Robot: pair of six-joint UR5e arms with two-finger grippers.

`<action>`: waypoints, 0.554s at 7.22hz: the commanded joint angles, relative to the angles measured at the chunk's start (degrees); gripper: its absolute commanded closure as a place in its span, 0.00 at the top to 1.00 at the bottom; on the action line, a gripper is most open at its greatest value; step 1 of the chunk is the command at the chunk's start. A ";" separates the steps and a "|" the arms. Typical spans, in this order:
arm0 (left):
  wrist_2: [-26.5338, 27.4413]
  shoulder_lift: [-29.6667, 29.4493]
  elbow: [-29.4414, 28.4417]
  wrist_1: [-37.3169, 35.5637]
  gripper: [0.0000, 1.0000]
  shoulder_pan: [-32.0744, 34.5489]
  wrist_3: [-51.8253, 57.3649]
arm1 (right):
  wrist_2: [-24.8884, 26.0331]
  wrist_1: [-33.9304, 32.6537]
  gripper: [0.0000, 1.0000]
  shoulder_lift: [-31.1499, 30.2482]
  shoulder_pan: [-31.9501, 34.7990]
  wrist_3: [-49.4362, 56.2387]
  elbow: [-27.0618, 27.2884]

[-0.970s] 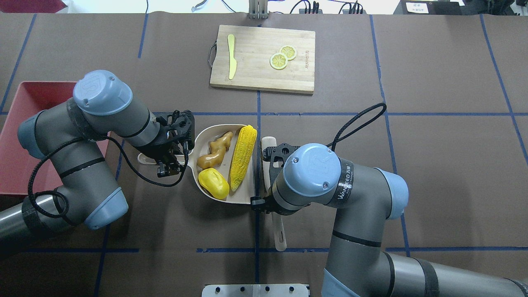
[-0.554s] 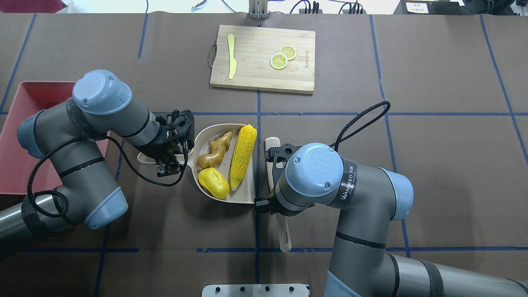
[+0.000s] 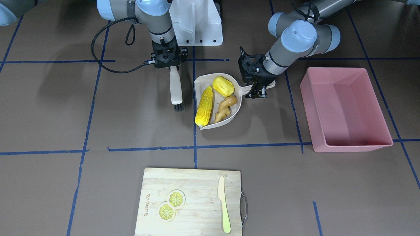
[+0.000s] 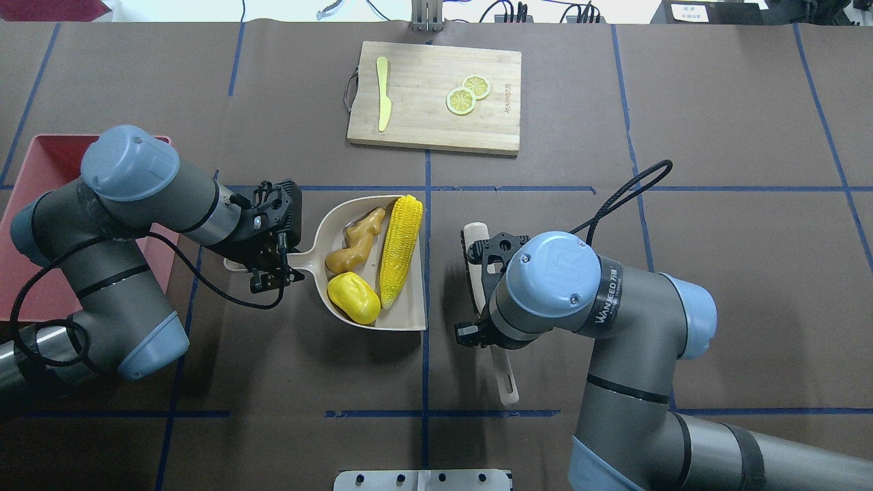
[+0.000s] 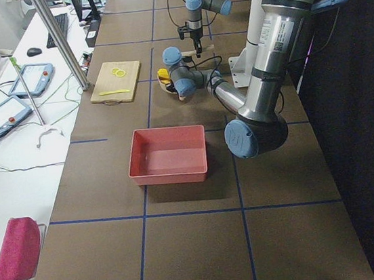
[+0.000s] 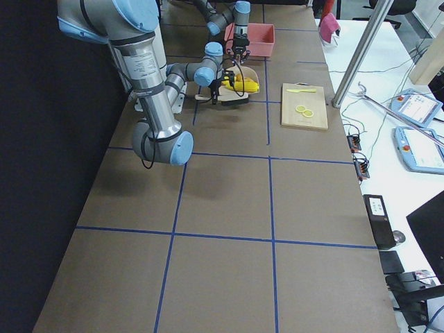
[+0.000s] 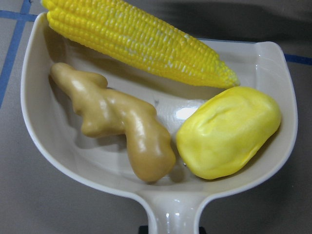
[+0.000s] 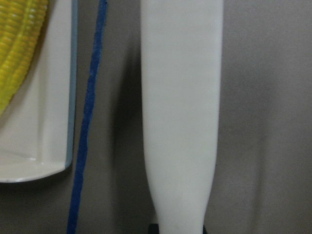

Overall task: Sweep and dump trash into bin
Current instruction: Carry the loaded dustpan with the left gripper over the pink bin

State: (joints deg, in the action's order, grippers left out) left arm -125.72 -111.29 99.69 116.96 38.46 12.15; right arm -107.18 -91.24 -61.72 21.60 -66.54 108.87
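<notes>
The beige dustpan (image 4: 410, 315) holds the yellow corn cob (image 4: 401, 249), the yellow potato-like piece (image 4: 353, 297) and the tan ginger root (image 4: 354, 240). The left wrist view shows all three close up: corn (image 7: 141, 41), ginger (image 7: 117, 122), potato (image 7: 229, 131). My left gripper (image 4: 273, 262) is shut on the dustpan's handle (image 4: 302, 258). My right gripper (image 3: 172, 67) is shut on a white brush (image 3: 176, 88), held apart from the pan's open edge. The pink bin (image 3: 352, 146) stands empty beyond my left arm, partly hidden in the overhead view (image 4: 41, 157).
A wooden cutting board (image 4: 423, 126) lies at the table's far side, with a yellow knife (image 4: 383, 102) and two lemon slices (image 4: 467, 95) on it. Blue tape lines cross the brown table.
My left arm has tilted the dustpan with its trash a little. My right arm has moved the brush to the right, away from the pan.
</notes>
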 commanded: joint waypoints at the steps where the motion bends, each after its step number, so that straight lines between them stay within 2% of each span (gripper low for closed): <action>1: -5.74 0.72 -0.03 2.21 0.00 3.71 -0.63 | -0.31 0.01 0.00 -2.17 0.55 1.94 0.82; 4: -14.79 1.25 0.68 2.40 0.00 12.22 -2.66 | -0.39 -0.16 0.00 -2.18 1.77 1.15 0.64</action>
State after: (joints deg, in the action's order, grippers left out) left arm -136.87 -110.37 100.14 119.28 46.91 10.04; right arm -107.43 -91.31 -63.89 22.65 -65.12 109.62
